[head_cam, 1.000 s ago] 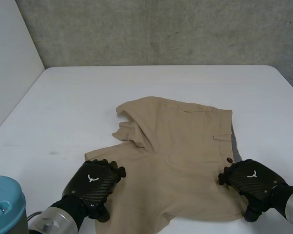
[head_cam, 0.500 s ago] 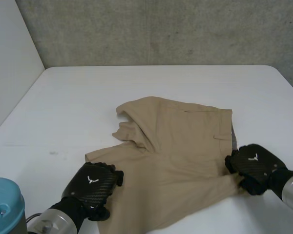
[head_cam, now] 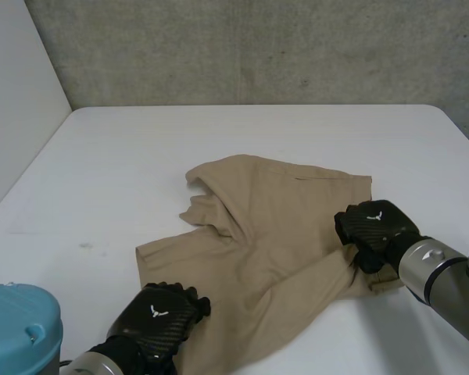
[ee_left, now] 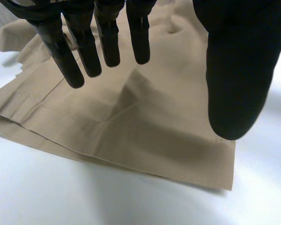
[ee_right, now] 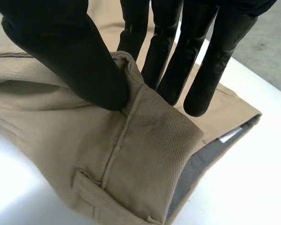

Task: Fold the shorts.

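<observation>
Tan shorts [head_cam: 273, 226] lie crumpled on the white table [head_cam: 219, 133], with one leg bunched at the far left. My right hand [head_cam: 375, 230] is at their right side, shut on the waistband. In the right wrist view the thumb [ee_right: 75, 51] pinches a folded-over band of cloth [ee_right: 145, 154] against the fingers, and the grey inner lining shows underneath. My left hand [head_cam: 160, 320] is at the near left leg hem. In the left wrist view its straight fingers [ee_left: 107, 42] and thumb [ee_left: 239, 70] hover apart over the hem [ee_left: 145, 126], holding nothing.
A grey concrete wall [head_cam: 258, 47] runs behind the table and a white panel [head_cam: 16, 94] stands at its left. The blue cap of my left arm [head_cam: 16, 328] is at the near left corner. Bare table surrounds the shorts.
My right hand closed on the waistband and carried it inward and away from the near edge, dragging the right side of the shorts over. My left hand slid back toward the near edge.
</observation>
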Available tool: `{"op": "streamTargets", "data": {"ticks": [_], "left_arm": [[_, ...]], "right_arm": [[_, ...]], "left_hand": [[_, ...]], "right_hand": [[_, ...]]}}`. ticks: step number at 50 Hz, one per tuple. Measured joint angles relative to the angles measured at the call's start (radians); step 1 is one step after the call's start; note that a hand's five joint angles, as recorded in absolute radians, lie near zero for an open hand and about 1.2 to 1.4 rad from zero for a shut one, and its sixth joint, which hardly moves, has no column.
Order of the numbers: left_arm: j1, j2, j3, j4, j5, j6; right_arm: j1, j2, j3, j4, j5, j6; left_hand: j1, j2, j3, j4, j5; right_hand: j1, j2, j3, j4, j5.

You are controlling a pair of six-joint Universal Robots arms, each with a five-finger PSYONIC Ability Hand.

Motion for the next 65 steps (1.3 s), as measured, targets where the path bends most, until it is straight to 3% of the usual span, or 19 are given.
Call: {"op": "streamTargets", "data": {"ticks": [5, 21, 25, 27, 29, 30, 34, 40, 46, 53, 55, 58, 59, 60, 65], "left_arm": [[-0.006, -0.023, 0.024, -0.016, -0.001, -0.037], [-0.044, -0.14, 0.096, -0.02, -0.023, -0.084], [-0.063, -0.177, 0.123, -0.016, -0.069, -0.087], [-0.072, -0.192, 0.14, -0.013, -0.109, -0.087], [-0.076, -0.198, 0.147, -0.012, -0.131, -0.086], [-0.082, -0.204, 0.164, -0.006, -0.18, -0.085], [-0.087, -0.196, 0.187, 0.007, -0.256, -0.079], [-0.082, -0.117, 0.208, 0.017, -0.293, -0.043], [-0.066, 0.003, 0.217, 0.015, -0.276, 0.051], [0.012, 0.073, 0.216, -0.008, -0.204, 0.157], [0.023, 0.072, 0.207, -0.022, -0.178, 0.151], [0.02, 0.057, 0.181, -0.046, -0.125, 0.084], [0.02, 0.057, 0.181, -0.046, -0.125, 0.084], [0.012, 0.045, 0.17, -0.054, -0.102, 0.034], [-0.016, -0.006, 0.157, -0.069, -0.058, -0.134]], "right_arm": [[0.002, 0.001, -0.011, -0.028, 0.056, 0.041], [-0.004, 0.001, -0.011, -0.048, 0.137, 0.1], [-0.006, 0.001, -0.011, -0.058, 0.144, 0.108], [-0.007, 0.001, -0.011, -0.062, 0.148, 0.11], [-0.007, 0.0, -0.011, -0.064, 0.149, 0.11], [-0.008, 0.0, -0.011, -0.063, 0.15, 0.107], [-0.005, -0.005, -0.013, -0.049, 0.146, 0.086], [0.003, -0.028, -0.015, 0.033, 0.136, -0.03], [-0.002, -0.086, -0.019, 0.126, 0.135, -0.181], [-0.005, -0.146, -0.028, 0.147, 0.138, -0.219], [-0.003, -0.148, -0.028, 0.143, 0.138, -0.209], [-0.001, -0.13, -0.031, 0.122, 0.139, -0.162], [-0.001, -0.13, -0.031, 0.122, 0.139, -0.162], [0.0, -0.11, -0.036, 0.109, 0.14, -0.129], [0.002, -0.029, -0.066, 0.08, 0.142, -0.027]], "left_hand": [[-0.117, -0.118, -0.121, -0.112, -0.118], [-0.117, -0.119, -0.121, -0.112, -0.118], [0.15, 0.14, 0.132, 0.129, 0.133], [0.463, 0.513, 0.496, 0.519, 0.516], [0.463, 0.513, 0.496, 0.519, 0.516], [0.637, 0.73, 0.677, 0.756, 0.747], [0.67, 0.772, 0.739, 0.795, 0.777], [0.732, 0.79, 0.775, 0.798, 0.788], [0.732, 0.792, 0.775, 0.799, 0.788], [0.732, 0.793, 0.775, 0.8, 0.788], [0.717, 0.763, 0.749, 0.769, 0.764], [0.254, 0.303, 0.3, 0.33, 0.338], [0.254, 0.303, 0.3, 0.33, 0.338], [0.067, 0.125, 0.124, 0.131, 0.136], [-0.007, -0.01, -0.012, -0.011, -0.01]], "right_hand": [[0.006, 0.0, 0.0, 0.0, 0.0], [0.009, 0.0, 0.0, 0.0, 0.0], [0.009, 0.0, 0.0, 0.0, 0.0], [0.009, 0.0, 0.0, 0.0, 0.0], [0.009, 0.0, 0.0, 0.0, 0.0], [0.009, 0.0, 0.0, 0.0, 0.0], [0.009, 0.0, 0.0, 0.001, 0.0], [0.009, 0.0, 0.004, 0.001, 0.0], [0.009, 0.0, 0.004, 0.001, 0.0], [0.009, 0.0, 0.004, 0.001, 0.0], [0.009, 0.0, 0.004, 0.001, 0.0], [0.009, 0.0, 0.004, 0.001, 0.0], [0.009, 0.0, 0.004, 0.001, 0.0], [0.009, 0.0, 0.004, 0.001, 0.0], [0.009, 0.0, 0.004, 0.001, 0.0]]}}
